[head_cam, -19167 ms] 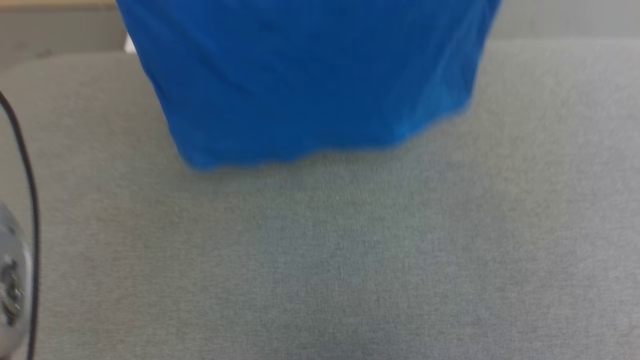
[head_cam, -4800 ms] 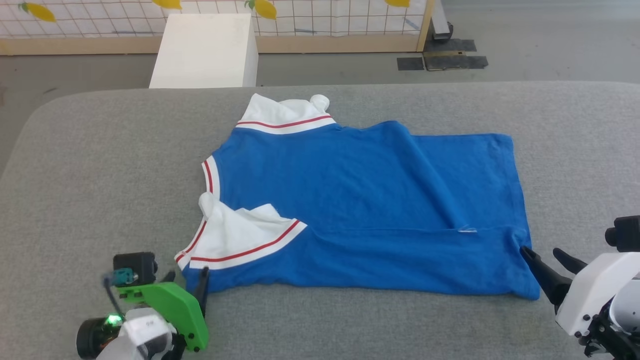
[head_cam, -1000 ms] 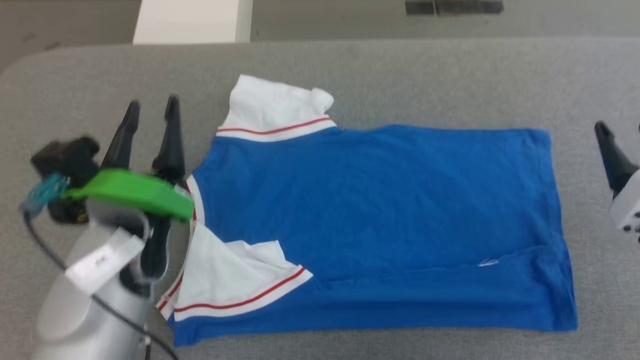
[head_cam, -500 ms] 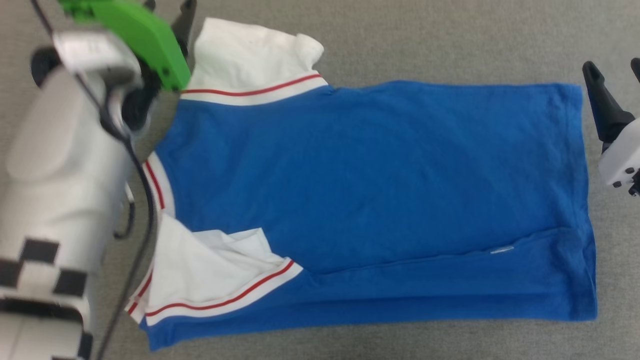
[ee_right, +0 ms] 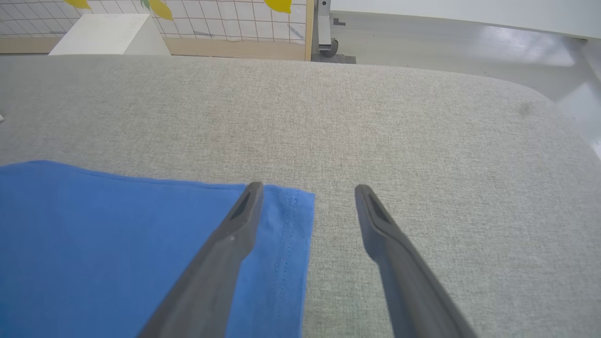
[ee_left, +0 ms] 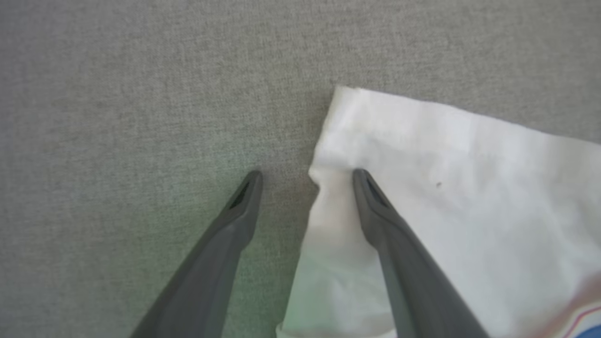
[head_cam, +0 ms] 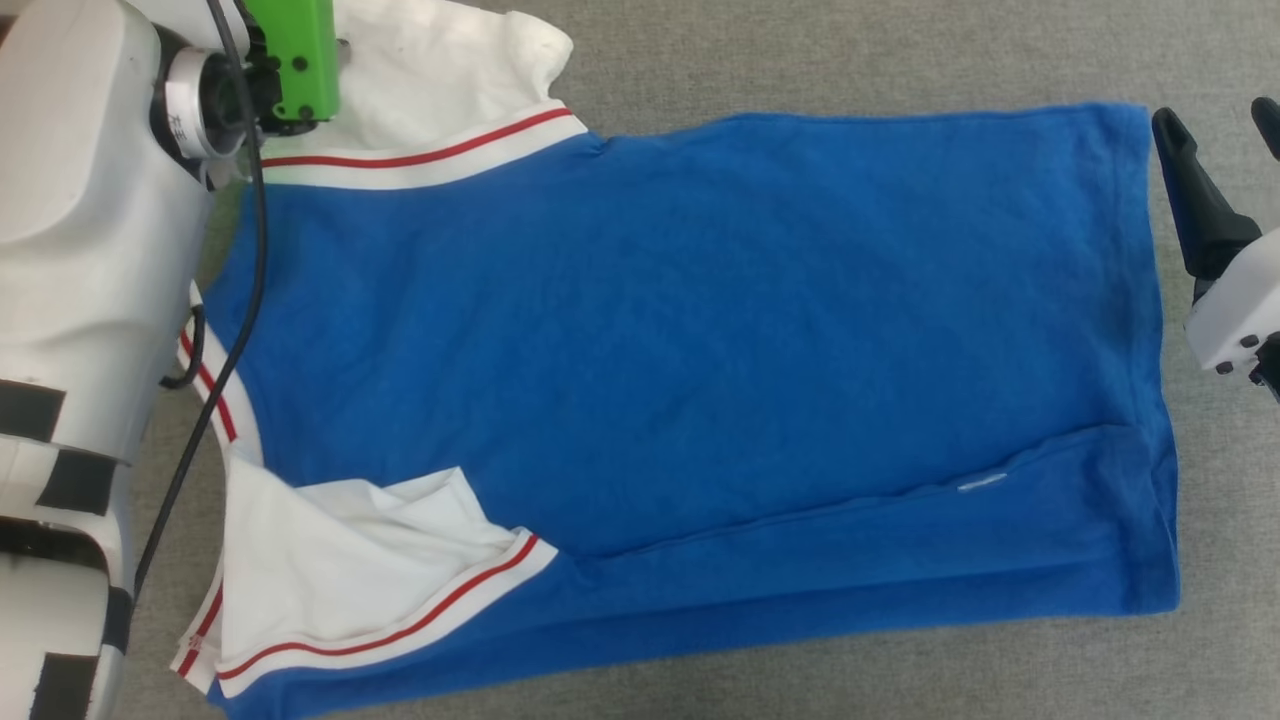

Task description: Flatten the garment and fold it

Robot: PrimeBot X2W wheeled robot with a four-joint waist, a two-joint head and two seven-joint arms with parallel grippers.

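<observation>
Garment (head_cam: 680,330), a royal-blue T-shirt with white, red-striped sleeves, lies spread on the grey upholstered surface (ee_right: 422,117). Its neck end points toward the robot's left and its hem (head_cam: 1140,300) toward the robot's right. The hem corner lies well short of the surface's far edge and rounded far-right corner. It is not yet flat: the near sleeve (head_cam: 350,570) is crumpled back on itself, and a long strip of the near side (head_cam: 900,540) is turned over onto the body. Left gripper (ee_left: 306,172), jaws wide apart and holding nothing, straddles the outer edge of the far sleeve (ee_left: 446,188), one finger over white cloth and the other over bare upholstery. Right gripper (ee_right: 308,185), equally wide and empty, straddles the far hem corner likewise. Whether the tips touch cannot be told. Hazards, as judged: closing may pinch only the top layer or snag the upholstery; unequal pulls would skew the shirt; folding now would lock in the near-side creases.
</observation>
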